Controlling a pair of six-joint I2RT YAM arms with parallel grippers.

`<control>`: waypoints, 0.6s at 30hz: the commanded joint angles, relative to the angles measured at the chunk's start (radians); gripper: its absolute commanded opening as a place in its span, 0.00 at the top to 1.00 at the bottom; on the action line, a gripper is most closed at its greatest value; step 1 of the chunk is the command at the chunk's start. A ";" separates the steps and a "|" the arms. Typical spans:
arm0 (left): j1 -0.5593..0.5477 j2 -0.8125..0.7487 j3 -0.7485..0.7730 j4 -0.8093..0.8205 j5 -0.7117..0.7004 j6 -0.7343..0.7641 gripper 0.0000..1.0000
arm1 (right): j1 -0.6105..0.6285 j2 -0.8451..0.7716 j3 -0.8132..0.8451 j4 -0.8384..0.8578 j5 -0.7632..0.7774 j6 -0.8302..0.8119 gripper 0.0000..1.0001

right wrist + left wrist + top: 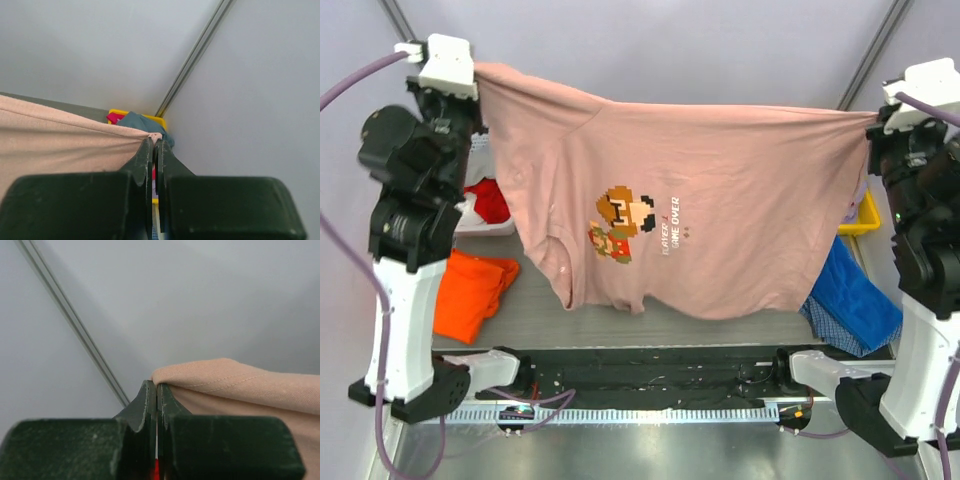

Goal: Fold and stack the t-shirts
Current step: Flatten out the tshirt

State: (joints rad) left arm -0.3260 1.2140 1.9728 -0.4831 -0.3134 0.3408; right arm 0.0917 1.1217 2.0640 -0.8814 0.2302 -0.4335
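Near edge of desk (620,325): both arm bases are fixed here, left and right.

Left edge of desk: an orange t-shirt (470,290) lies crumpled, apart from the other garments. Right edge of desk: a blue t-shirt (855,300) lies bunched, partly hidden behind the hanging garment.

Above mid-desk: the dusty-pink t-shirt (720,200) hangs spread between the two raised arms, its top edge stretched almost taut from left to right. A pixel-figure print (620,225) with the lettering "GAME OVER" faces the overhead camera. Whether the lower edge touches the desk cannot be told.

Left claw (156,385): clenched, fingers pressed together on a folded corner of the pink t-shirt, at the upper left of the spread.

Right claw (154,141): clenched on the opposite corner of the same garment, the fabric running away to its left in the wrist view.

Far left of desk: a white basket (485,228) holds a red t-shirt (492,200).

Far right corner of desk: a yellow bin (120,112) holds a grey-teal t-shirt (137,121) and a further magenta piece beside it.
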 commanded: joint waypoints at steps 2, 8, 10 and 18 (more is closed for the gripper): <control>0.018 0.203 0.125 0.118 -0.121 0.023 1.00 | -0.009 0.111 -0.042 0.163 0.101 -0.022 0.99; 0.061 0.517 0.410 0.179 -0.130 -0.005 1.00 | -0.009 0.308 0.066 0.292 0.132 -0.020 0.99; 0.087 0.590 0.544 0.196 -0.133 -0.017 1.00 | -0.007 0.369 0.168 0.309 0.146 -0.027 0.99; 0.139 0.566 0.487 0.369 -0.130 -0.039 1.00 | -0.007 0.521 0.417 0.337 0.185 -0.060 0.99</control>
State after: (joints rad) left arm -0.2264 1.9179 2.4847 -0.3321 -0.3927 0.3180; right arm 0.0925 1.7077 2.3928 -0.6628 0.3241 -0.4568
